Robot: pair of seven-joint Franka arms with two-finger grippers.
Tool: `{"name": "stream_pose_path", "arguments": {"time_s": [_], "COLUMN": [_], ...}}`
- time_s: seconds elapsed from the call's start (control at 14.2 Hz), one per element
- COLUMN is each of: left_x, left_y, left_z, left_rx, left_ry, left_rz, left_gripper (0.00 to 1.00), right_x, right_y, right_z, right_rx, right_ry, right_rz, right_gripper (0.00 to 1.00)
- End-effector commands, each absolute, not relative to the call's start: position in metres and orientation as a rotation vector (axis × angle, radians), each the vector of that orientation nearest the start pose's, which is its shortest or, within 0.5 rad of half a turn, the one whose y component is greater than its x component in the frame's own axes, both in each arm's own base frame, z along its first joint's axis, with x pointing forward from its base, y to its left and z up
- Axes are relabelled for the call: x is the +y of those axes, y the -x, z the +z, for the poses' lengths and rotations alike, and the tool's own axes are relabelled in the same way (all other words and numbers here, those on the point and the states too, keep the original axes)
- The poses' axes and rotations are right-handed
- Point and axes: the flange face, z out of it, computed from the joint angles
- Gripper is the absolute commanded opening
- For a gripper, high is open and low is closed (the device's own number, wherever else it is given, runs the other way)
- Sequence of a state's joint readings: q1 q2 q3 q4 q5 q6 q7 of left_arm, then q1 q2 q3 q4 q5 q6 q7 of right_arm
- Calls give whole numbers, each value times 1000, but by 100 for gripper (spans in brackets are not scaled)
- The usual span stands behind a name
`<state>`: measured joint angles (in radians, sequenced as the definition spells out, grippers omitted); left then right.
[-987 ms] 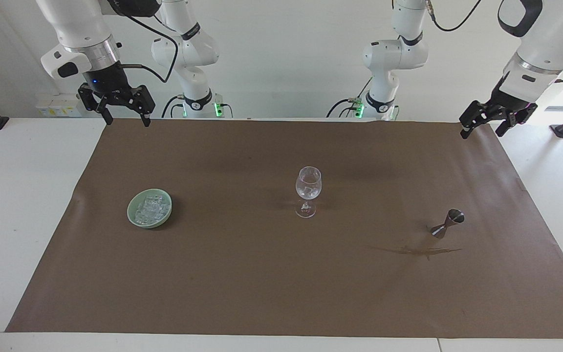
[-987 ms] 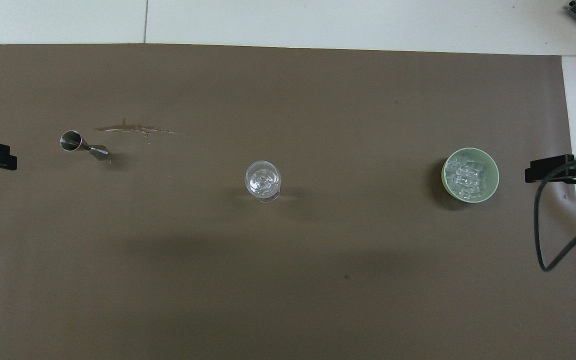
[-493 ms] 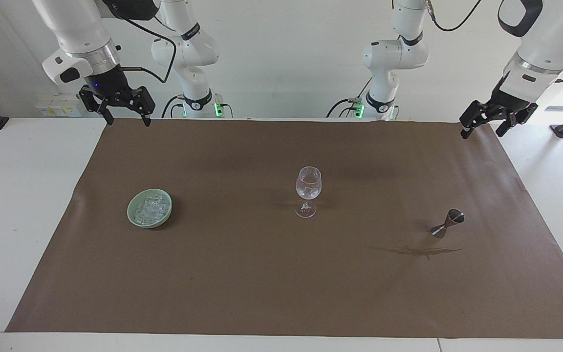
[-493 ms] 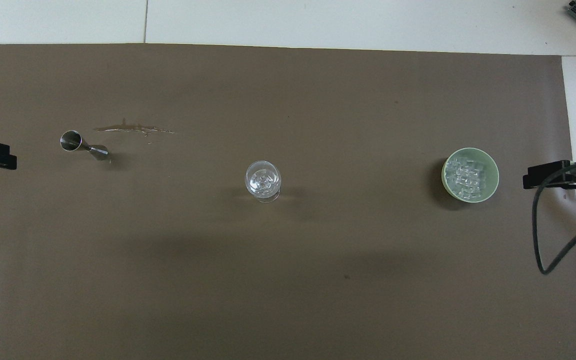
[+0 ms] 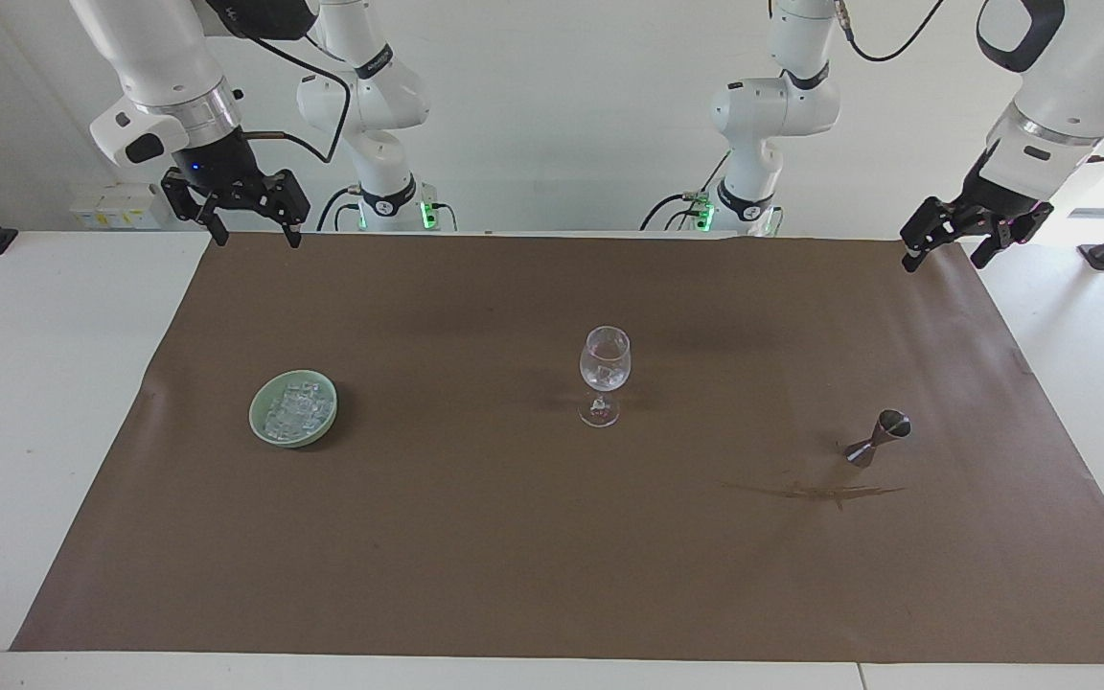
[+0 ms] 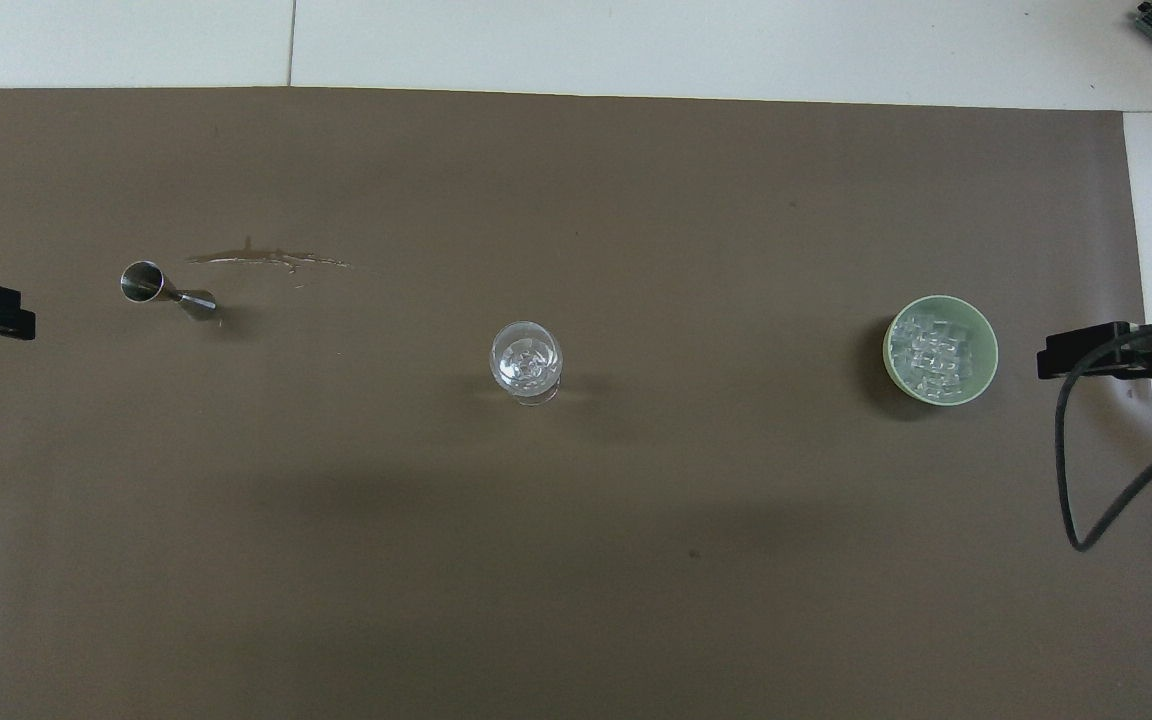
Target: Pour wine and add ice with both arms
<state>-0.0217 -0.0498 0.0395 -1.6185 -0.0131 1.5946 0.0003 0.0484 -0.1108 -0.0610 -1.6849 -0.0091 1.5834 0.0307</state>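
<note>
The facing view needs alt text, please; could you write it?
A wine glass stands mid-mat between a green bowl of ice and a metal jigger beside a spill. The right pincer and left pincer, both open, hang over the mat's corners.

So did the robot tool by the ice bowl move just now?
Yes. The right tool slid a little along the brown mat's edge toward the table's middle, up in the air, empty and open. The green bowl stayed put.

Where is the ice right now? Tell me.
The ice lies heaped in the green bowl on the brown mat, toward the right arm's end of the table, level with the wine glass at the middle.
</note>
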Motion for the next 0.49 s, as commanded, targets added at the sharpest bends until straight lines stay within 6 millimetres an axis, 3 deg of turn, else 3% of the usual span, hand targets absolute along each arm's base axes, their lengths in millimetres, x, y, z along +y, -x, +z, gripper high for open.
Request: {"name": "stream_pose_path", "arguments": {"time_s": [0.0,0.42], "left_x": [8,11], "left_y": [-538,-537], "left_z": [631,631], "left_rx": [-32,-41], "left_ry": [3166,3166], "left_rz": [-25,-15], "left_gripper": [100,100], "right_x": [-7,-10], "right_y": [-514,-511], "right_z": [631,630], "right_rx": [71,69], "right_ry": [3124,3124], "right_rz": [-7,22], "right_gripper": [100,100]}}
